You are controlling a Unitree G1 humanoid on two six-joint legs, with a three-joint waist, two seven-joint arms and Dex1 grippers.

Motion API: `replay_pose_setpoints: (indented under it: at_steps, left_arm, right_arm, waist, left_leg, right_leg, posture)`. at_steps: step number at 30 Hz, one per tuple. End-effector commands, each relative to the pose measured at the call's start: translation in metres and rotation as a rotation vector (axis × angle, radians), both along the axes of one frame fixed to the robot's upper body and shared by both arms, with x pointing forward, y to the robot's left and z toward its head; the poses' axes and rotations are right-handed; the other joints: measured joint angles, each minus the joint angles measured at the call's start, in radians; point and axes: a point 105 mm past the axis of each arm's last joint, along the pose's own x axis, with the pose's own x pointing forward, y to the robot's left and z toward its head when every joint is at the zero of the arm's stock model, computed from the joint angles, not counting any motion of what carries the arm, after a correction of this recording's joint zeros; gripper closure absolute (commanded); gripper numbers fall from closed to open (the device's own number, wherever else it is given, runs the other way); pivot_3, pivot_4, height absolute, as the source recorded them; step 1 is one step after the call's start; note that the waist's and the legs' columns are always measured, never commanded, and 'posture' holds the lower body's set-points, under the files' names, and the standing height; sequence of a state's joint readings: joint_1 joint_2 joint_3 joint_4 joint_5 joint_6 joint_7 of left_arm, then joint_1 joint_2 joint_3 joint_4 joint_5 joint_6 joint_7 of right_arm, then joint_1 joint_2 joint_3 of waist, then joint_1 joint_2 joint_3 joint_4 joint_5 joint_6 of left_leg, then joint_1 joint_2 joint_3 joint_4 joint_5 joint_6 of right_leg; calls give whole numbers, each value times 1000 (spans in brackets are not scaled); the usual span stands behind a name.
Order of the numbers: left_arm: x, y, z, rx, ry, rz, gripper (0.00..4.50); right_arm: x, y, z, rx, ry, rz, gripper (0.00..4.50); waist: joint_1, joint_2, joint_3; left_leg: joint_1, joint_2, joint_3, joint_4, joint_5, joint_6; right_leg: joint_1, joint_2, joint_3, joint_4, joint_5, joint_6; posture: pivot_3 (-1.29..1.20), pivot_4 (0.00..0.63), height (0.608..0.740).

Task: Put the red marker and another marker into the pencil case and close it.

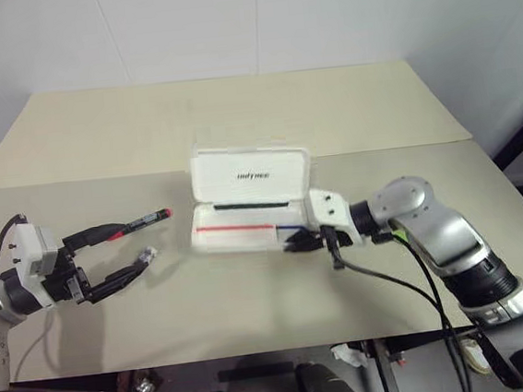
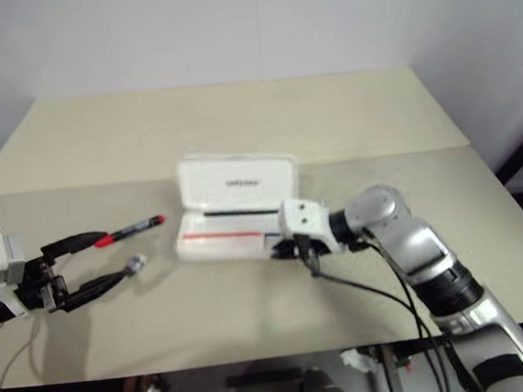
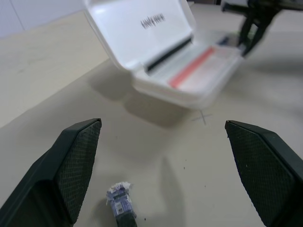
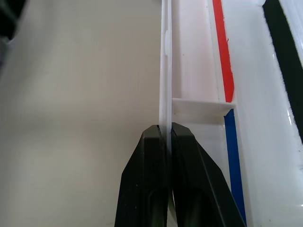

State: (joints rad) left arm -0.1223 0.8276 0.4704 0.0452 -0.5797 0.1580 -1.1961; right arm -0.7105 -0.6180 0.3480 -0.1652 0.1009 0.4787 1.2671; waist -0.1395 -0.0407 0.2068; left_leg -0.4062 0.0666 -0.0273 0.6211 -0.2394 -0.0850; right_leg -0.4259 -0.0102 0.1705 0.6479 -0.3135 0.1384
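Note:
The white pencil case (image 1: 250, 174) hangs open above mid-table, held up by my right gripper, its lid upright, with a red and blue stripe inside the tray (image 4: 194, 71). My right gripper (image 1: 301, 240) is shut on the thin front wall of the tray near its right end; in the right wrist view the fingers (image 4: 154, 156) pinch that wall. The red marker (image 1: 139, 223) lies on the table left of the case, just past the upper finger of my left gripper (image 1: 129, 248). That gripper is open and holds nothing. A lime-green piece (image 1: 400, 235), seemingly the other marker, peeks out behind my right wrist.
A small dark object with a crumpled whitish-blue end (image 3: 120, 201) lies on the table (image 1: 235, 115) under my left gripper. A black cable (image 1: 390, 281) loops from my right arm across the table's front. A seam crosses the table behind the case.

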Motion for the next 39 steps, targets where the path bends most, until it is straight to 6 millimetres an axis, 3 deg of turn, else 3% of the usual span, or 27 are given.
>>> replay_pose_setpoints:
  at_steps: [1,7,15,18,28,39]
  left_arm:
    - [-4,1,10,-7,-47,-17,0]
    - [-7,3,9,0,-39,-12,0]
    - [-12,5,8,5,-36,1,0]
    - [-13,4,8,2,-36,1,0]
    - [-12,1,6,-3,-35,-1,0]
    - [-11,-3,3,-10,-36,0,0]
  right_arm:
    - [-6,3,3,-38,-94,34,4478]
    - [-16,13,-8,-25,-76,33,4478]
    - [-12,11,-21,-11,-52,-21,4478]
    - [-11,12,-25,-9,-50,-26,3685]
    - [-14,13,-18,23,-52,-2,107]
    - [-24,8,-11,50,15,34,45]
  waist:
    - [2,0,0]
    - [4,-1,0]
    - [6,-1,0]
    - [5,-1,0]
    - [5,-1,0]
    - [5,-1,0]
  left_leg:
    - [0,0,0,1,0,0]
    - [0,0,0,0,0,0]
    - [0,0,0,0,0,0]
    - [0,0,0,1,0,0]
    - [0,0,0,0,0,0]
    - [0,0,0,0,0,0]
  right_leg:
    - [0,0,0,0,0,0]
    - [0,0,0,0,0,-1]
    - [0,0,0,0,0,-1]
    - [0,0,0,0,0,-1]
    - [0,0,0,0,0,-1]
    - [0,0,0,0,0,-1]
  posture:
    - [0,150,740]
    - [0,150,740]
    - [0,150,740]
    - [0,150,740]
    - [0,150,740]
    - [0,150,740]
